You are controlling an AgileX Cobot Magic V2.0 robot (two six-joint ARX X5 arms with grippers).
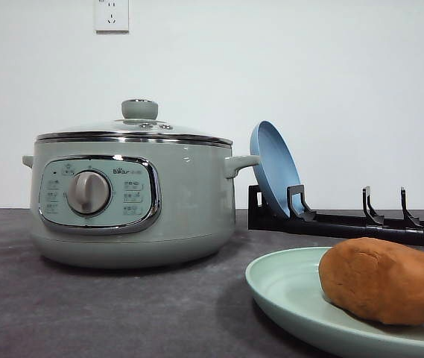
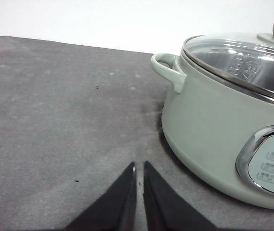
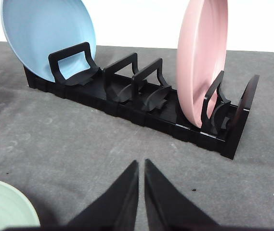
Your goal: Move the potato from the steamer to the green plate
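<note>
One potato [image 1: 384, 280] lies on the green plate [image 1: 286, 298]; steamer [image 1: 130, 198] lidded.

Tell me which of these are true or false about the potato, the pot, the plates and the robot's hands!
1. The potato lies on the green plate. True.
2. The steamer has its lid off. False: the glass lid is on.
3. The blue plate stands in the black rack. True.
4. The left gripper holds the potato. False: it is shut and holds nothing.
5. A pink plate stands in the rack. True.
6. The right gripper is wide open. False: it is shut.
</note>
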